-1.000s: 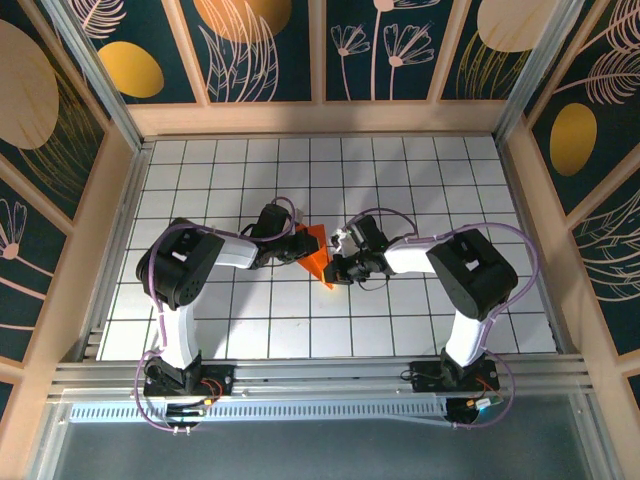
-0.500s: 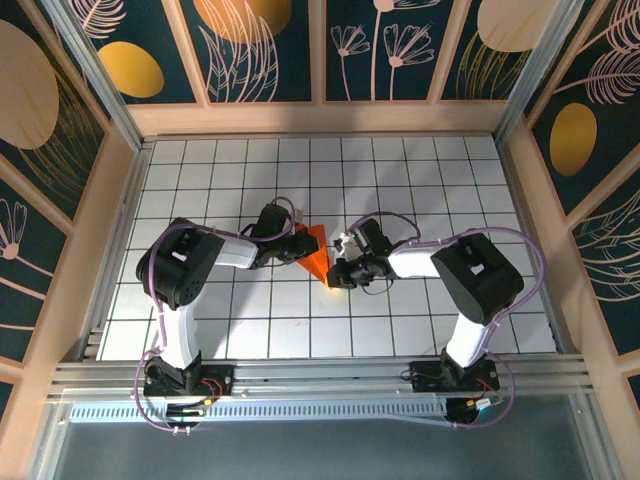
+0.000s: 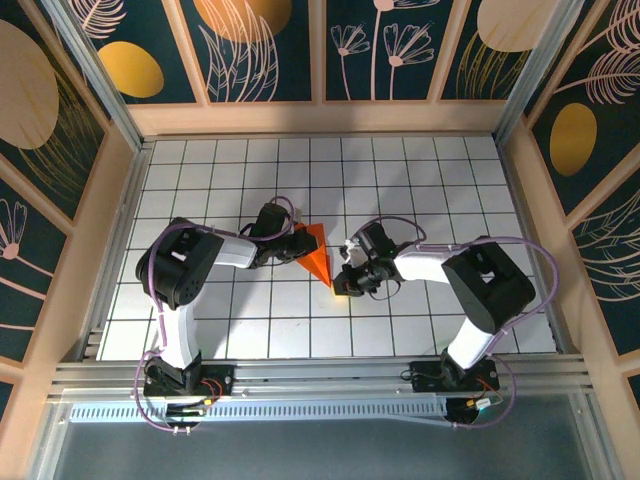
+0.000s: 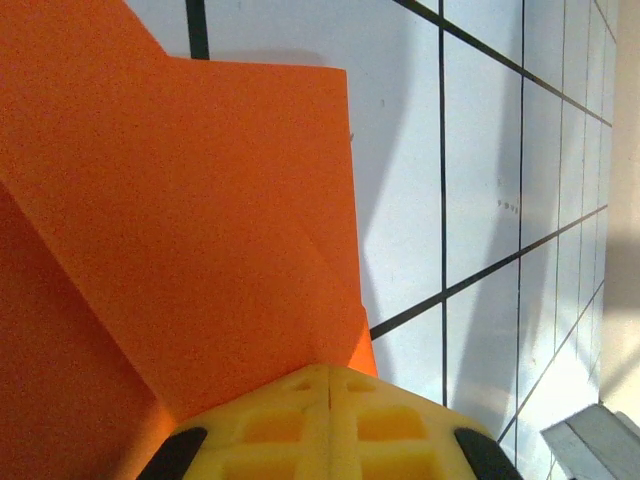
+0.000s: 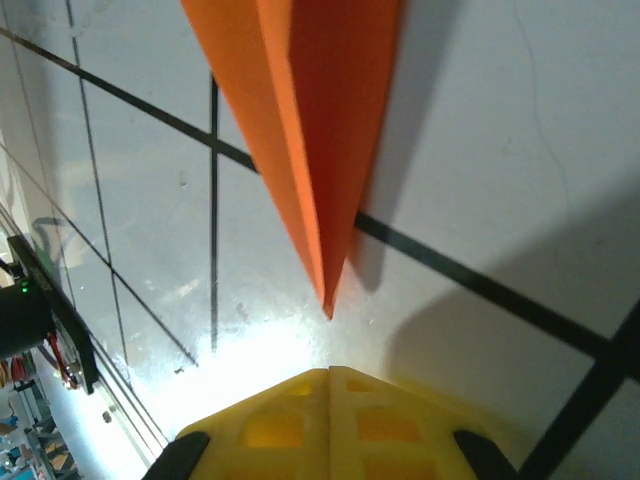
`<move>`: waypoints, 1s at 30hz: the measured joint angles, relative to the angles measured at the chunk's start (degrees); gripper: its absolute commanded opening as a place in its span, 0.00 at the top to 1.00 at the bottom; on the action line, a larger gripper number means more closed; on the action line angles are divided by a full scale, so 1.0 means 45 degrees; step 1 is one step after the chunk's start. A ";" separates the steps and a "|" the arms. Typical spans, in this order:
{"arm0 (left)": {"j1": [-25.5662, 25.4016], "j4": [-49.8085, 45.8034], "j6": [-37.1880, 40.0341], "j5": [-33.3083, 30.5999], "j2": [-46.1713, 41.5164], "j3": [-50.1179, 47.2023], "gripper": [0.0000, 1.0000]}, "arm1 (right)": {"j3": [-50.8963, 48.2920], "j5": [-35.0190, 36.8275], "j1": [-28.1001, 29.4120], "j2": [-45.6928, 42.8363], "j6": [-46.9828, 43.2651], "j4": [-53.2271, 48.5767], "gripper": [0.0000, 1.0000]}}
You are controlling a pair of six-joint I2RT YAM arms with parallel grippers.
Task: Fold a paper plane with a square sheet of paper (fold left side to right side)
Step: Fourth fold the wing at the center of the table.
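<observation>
The square sheet of paper (image 3: pixel 316 256) is bright orange and folded into a flat triangle, its sharp tip pointing toward the near edge. My left gripper (image 3: pixel 293 247) rests at the paper's left side, shut. In the left wrist view its yellow fingertips (image 4: pixel 300 400) meet over the edge of the layered orange paper (image 4: pixel 200 200). My right gripper (image 3: pixel 341 285) sits just right of and below the tip, shut. In the right wrist view the paper's point (image 5: pixel 326 305) ends a short gap ahead of that gripper (image 5: pixel 329 372), not touching it.
The white grid table (image 3: pixel 420 180) is walled by wooden panels (image 3: pixel 115 230) on three sides. An aluminium rail (image 3: pixel 320 375) runs along the near edge by the arm bases. Open tiles lie behind and to both sides of the arms.
My right gripper has slid toward the near edge and off the paper, leaving the orange tip uncovered. The left gripper and the paper have stayed put.
</observation>
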 measured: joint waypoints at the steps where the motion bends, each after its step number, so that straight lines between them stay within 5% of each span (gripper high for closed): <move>1: 0.0015 0.0000 0.0005 0.0000 0.0000 0.0000 1.00 | 0.0126 0.0000 -0.0019 -0.0112 -0.0015 -0.0151 1.00; 30: 0.0029 0.0005 0.0000 -0.0005 0.0000 0.0000 1.00 | 0.3084 0.1005 0.0301 0.2997 0.0423 0.1758 1.00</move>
